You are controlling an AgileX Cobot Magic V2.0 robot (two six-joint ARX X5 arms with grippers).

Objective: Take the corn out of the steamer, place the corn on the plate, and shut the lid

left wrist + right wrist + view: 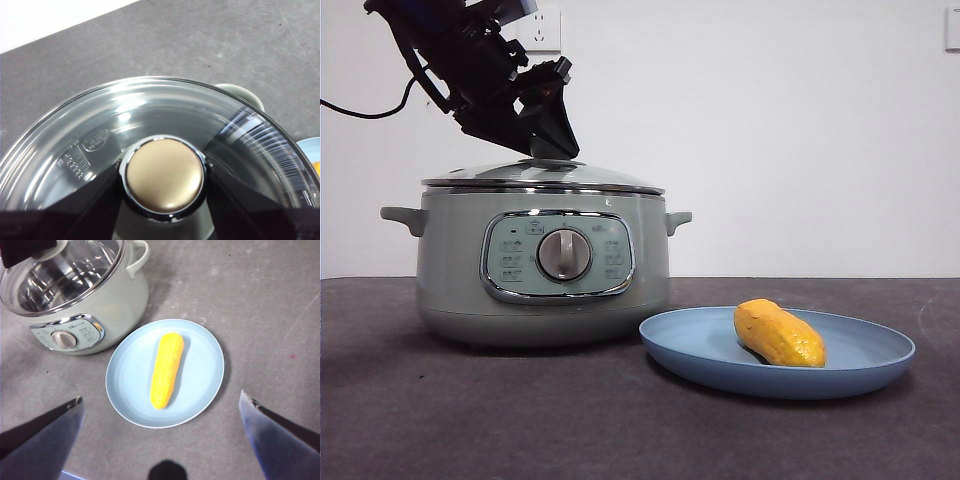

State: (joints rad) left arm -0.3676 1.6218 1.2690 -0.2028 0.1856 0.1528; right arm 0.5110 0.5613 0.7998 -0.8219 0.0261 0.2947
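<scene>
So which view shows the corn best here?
The right wrist view: the whole corn lies lengthwise on the plate, seen from above. The front view shows it end-on and foreshortened; the left wrist view catches only an orange sliver at the edge.

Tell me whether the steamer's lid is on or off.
On. The lid sits level on the steamer rim, with the left gripper fingers flanking its knob.

No text can be read with certainty. The control panel [557, 256] of the steamer [542, 262] carries small printed icons and labels around the silver dial [564, 254], at 3 and 9 o'clock, too small to read. The glass lid [100, 135] has an embossed oval stamp [95, 140] and tiny marks, illegible.
</scene>
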